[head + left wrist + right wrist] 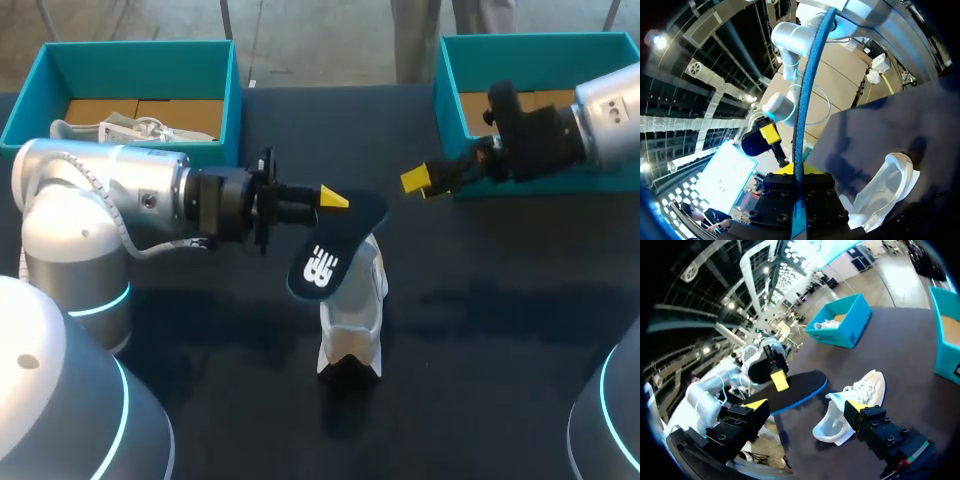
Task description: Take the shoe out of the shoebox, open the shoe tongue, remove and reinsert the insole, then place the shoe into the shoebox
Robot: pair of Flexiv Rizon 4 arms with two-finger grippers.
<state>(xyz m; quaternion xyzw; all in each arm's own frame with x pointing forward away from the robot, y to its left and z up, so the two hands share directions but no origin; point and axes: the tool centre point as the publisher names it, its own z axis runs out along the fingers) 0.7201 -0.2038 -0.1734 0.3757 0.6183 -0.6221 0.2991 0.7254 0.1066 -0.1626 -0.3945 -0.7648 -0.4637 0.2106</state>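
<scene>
the left fingers (333, 198) are clamping the dark insole (335, 250) above the white shoe (355, 320) sitting on the desk (500, 300); the right fingers (415, 180) are hanging apart, empty, beside a shoebox (448, 70).

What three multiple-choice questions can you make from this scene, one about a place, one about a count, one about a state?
1. Where is the loose white shoe? A in the right box; B on the table, outside both boxes; C in the right gripper.
2. How many teal shoeboxes are on the table? A one; B two; C three.
3. What state is the left gripper in? A open, empty; B shut on a lace; C shut on the insole.
Answers: 1 B, it rests on the dark tabletop. 2 B, one at each far corner. 3 C, the insole stands edge-on between its fingers in the left wrist view.
</scene>
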